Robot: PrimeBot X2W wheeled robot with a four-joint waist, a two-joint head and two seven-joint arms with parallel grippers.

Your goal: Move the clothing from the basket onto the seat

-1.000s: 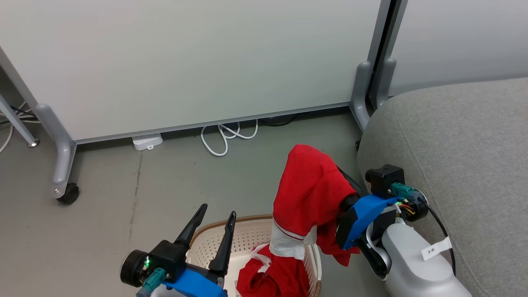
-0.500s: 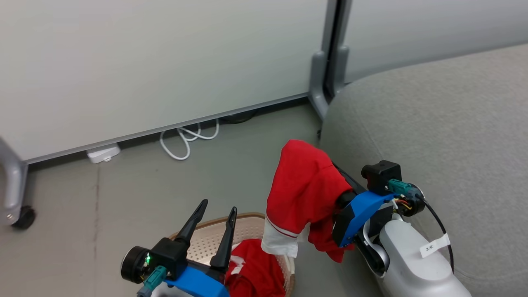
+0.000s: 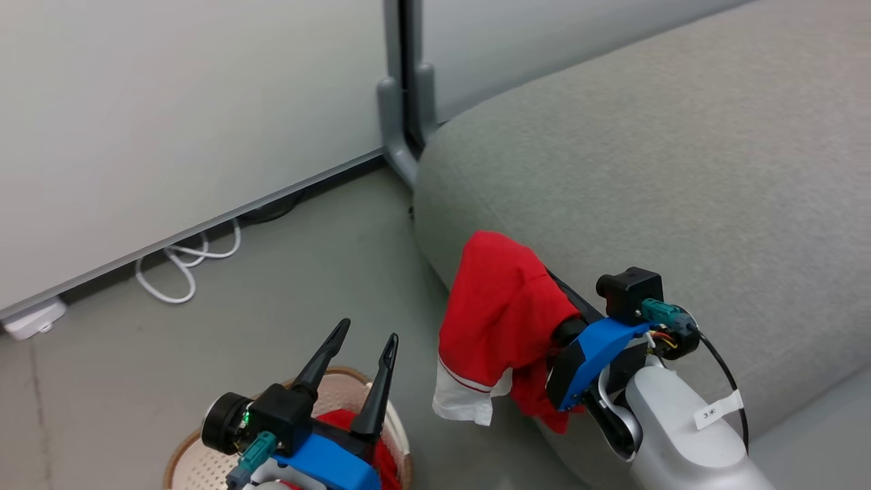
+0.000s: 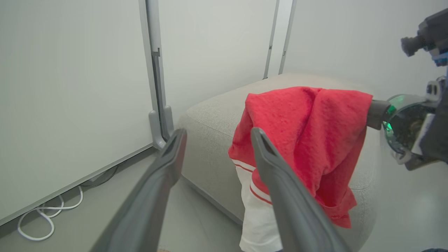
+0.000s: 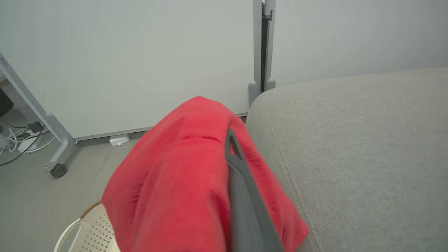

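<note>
A grey floor [image 3: 306, 272] is bounded by flat pale panels [image 3: 170, 102]. The rounded fabric seat [image 3: 646, 170] is set at 2 o'clock. Soft red clothing [image 3: 500, 313] is pinched by the right pincer [image 5: 231, 141] beside the seat edge; more is seen in the perforated basket [image 3: 197, 468] at 7 o'clock. The left pincer [image 3: 367, 331] is spread. A castor [image 5: 58, 170] is shown in the right wrist view.

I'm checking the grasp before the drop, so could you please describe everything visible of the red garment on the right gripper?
The red garment is soft, fleecy-looking bright red fabric with a white panel at its lower end, bordered by thin red stripes. It hangs draped over the shut right gripper, off the floor, in front of the grey seat's rounded corner; whether it touches the seat cannot be told.
</note>
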